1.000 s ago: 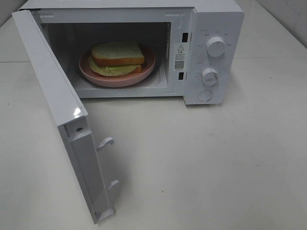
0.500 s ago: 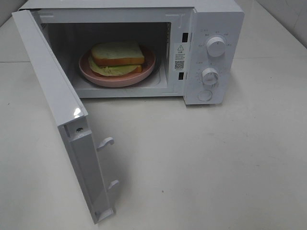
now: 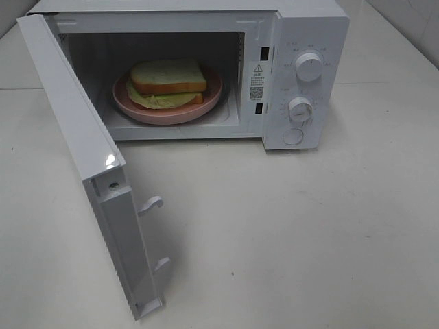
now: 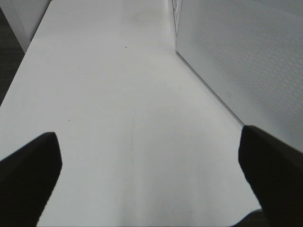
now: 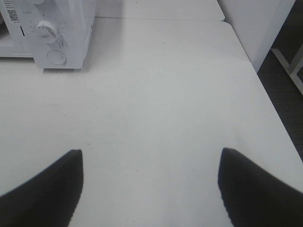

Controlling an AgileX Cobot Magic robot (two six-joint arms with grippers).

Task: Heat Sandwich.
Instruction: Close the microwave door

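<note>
1. Exterior high view: microwave sits at far side of table, with its door swung wide open toward near-left.
2. Sandwich lies inside the cavity on a pink plate, approx. centre of the floor. Top slice is flat, and lettuce pokes out along the near edge.
3. Ctrl panel is on the right of the microwave front: upper knob, lower knob, round button below them.
4. Two white latch hooks stick out of the door's inner edge, one above the other, over bare table.
5. Left wrist view: left gripper has its dark fingers spread wide w/ only bare table btwn them. It grips nothing. The door's perforated panel stands close by, to one side.
6. Right wrist view: right gripper also has its fingers spread apart and grips nothing, above bare table. The ctrl side of the microwave, w/ lower knob and button, is ahead and well apart from the fingertips.
7. Same view shows the table's edge w/ dark floor beyond it.
</note>
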